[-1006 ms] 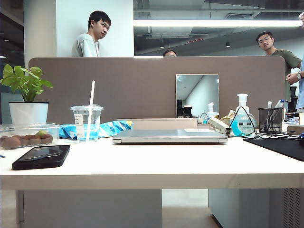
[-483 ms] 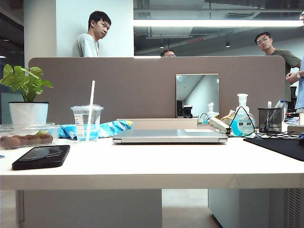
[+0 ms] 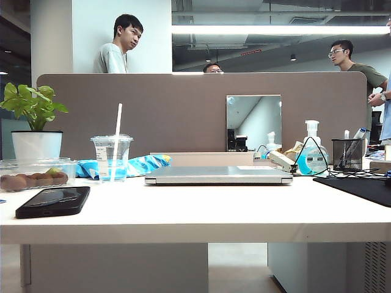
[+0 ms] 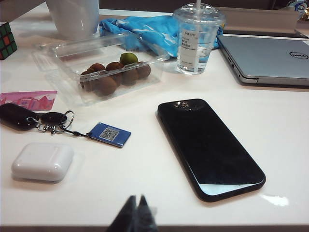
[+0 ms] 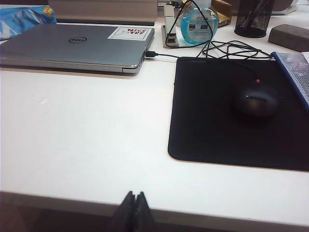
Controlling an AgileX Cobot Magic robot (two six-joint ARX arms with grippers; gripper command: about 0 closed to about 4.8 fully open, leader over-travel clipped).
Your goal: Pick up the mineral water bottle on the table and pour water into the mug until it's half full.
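The mineral water bottle and the mug are out of view in every frame, and no water for pouring shows. The white table (image 3: 195, 210) spreads across the exterior view, where neither gripper appears. My left gripper (image 4: 135, 199) is shut and empty, held just over the table's front edge (image 4: 58, 212), short of a black phone (image 4: 208, 146). My right gripper (image 5: 134, 194) is also shut and empty, at the front edge of the bare white top (image 5: 87, 125), beside a black mouse pad (image 5: 217, 121).
On the left stand a lidded plastic cup with straw (image 3: 112, 157), a clear box of fruit (image 4: 108, 72), a potted plant (image 3: 35, 125), keys (image 4: 34, 117) and a white case (image 4: 42, 161). A closed laptop (image 3: 218, 175) lies mid-table. A mouse (image 5: 256, 98), pump dispenser (image 3: 311, 152) and pen holder (image 3: 347, 154) stand at the right.
Nothing on the table and neither gripper has moved. Only the people behind the partition have shifted their heads a little.
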